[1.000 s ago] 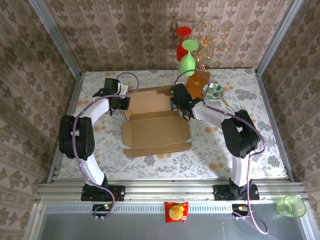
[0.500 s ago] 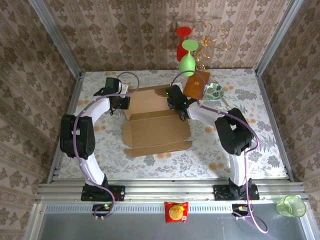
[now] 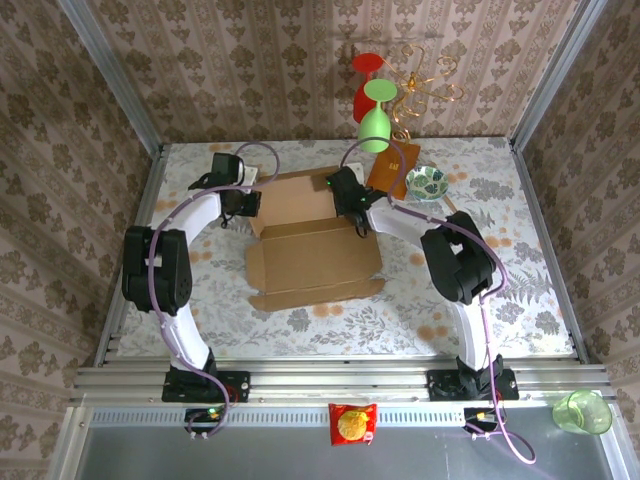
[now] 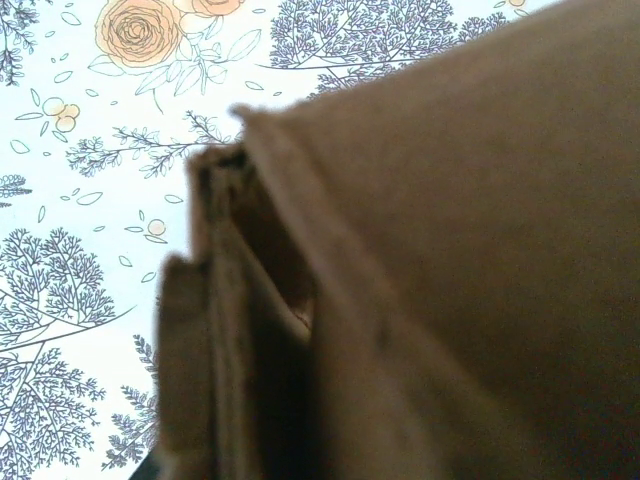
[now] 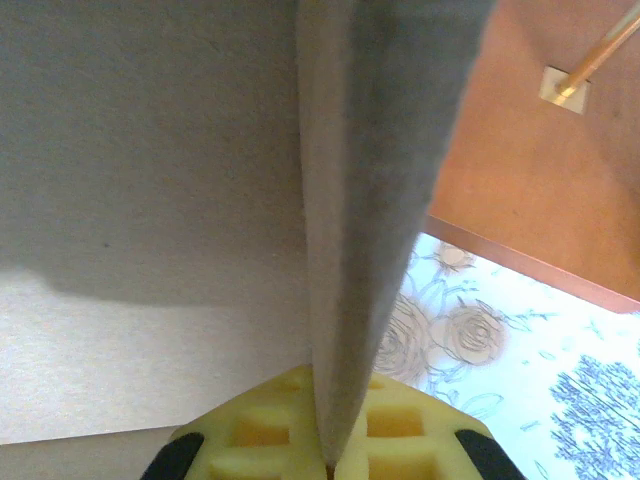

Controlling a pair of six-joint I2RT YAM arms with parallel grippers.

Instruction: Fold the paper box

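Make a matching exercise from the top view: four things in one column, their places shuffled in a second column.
Things:
1. paper box
2. patterned bowl
3. green cup
4. red snack packet

Places:
A. bottom right corner, off the table
B. middle of the table
C. far side, just right of the rack base
D. bottom centre, off the table

Pairs: 1-B, 2-C, 3-A, 4-D
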